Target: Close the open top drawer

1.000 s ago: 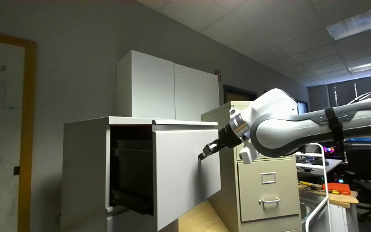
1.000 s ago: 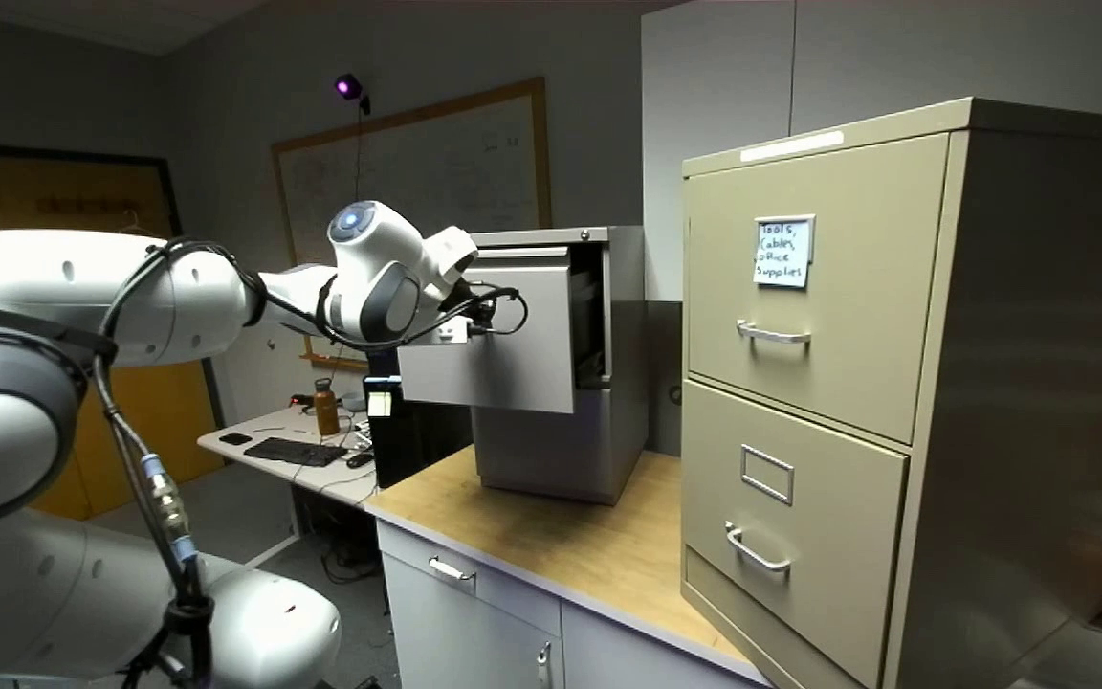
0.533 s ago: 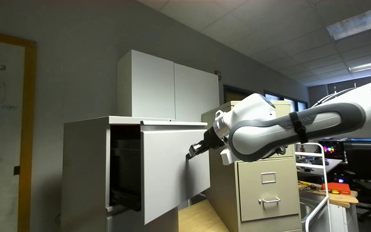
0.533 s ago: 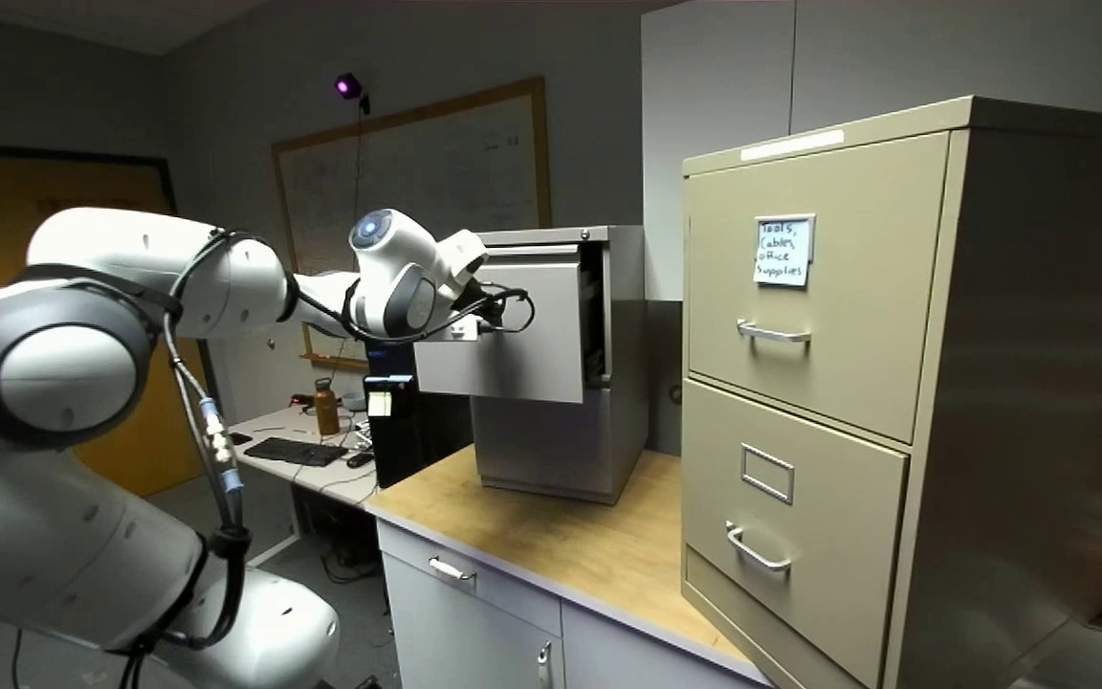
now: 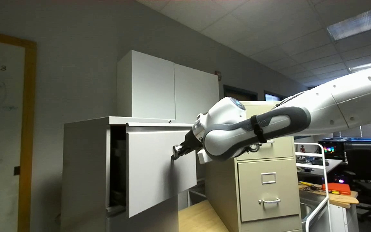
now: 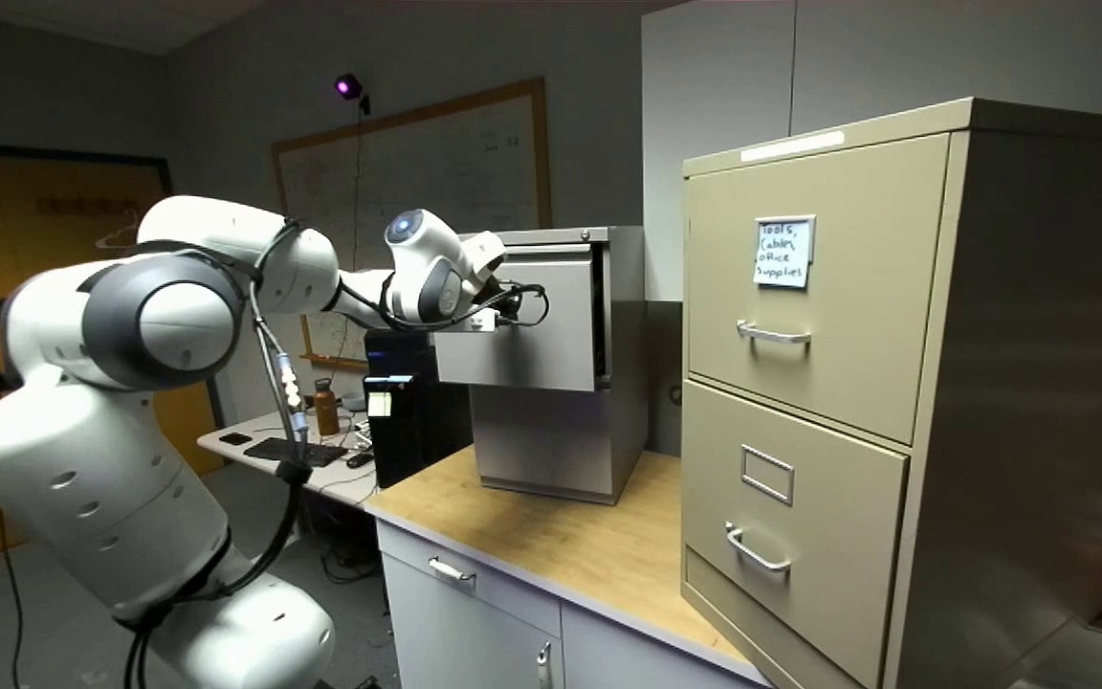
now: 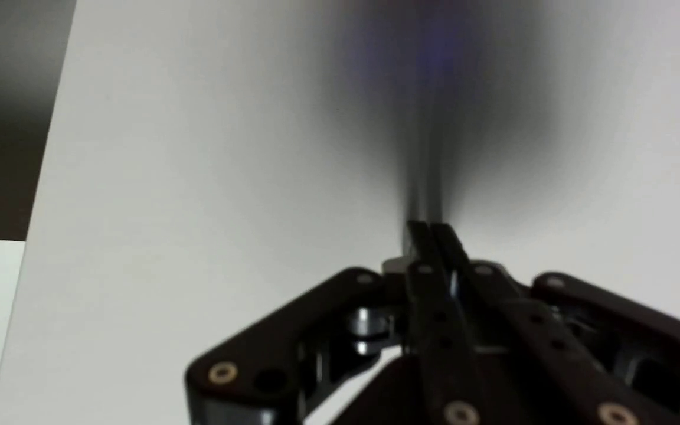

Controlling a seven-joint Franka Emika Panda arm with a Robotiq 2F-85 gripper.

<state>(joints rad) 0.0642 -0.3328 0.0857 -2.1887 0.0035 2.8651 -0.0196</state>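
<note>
The top drawer [image 5: 155, 174] is a flat white front standing partly out of the pale grey cabinet [image 5: 82, 167]. A narrow dark gap shows at its side in both exterior views [image 6: 556, 335]. My gripper [image 5: 174, 158] has its fingertips at the drawer front, right of its middle in that view, and seems to touch it. In the wrist view the two black fingers [image 7: 428, 225] are together with nothing between them, and the white drawer front [image 7: 169, 153] fills most of the picture. In an exterior view the fingertips are hidden behind the wrist and cables.
A beige filing cabinet [image 5: 269, 180] stands beside the grey cabinet, close to the arm. A white two-door cabinet [image 5: 153, 87] is behind. The grey cabinet stands on a wooden counter [image 6: 513, 507]. A desk [image 6: 264, 431] with a keyboard and bottle is beyond.
The drawer front has moved inward toward the cabinet and the dark gap has narrowed. My gripper has moved along with it, fingertips staying at the front.
</note>
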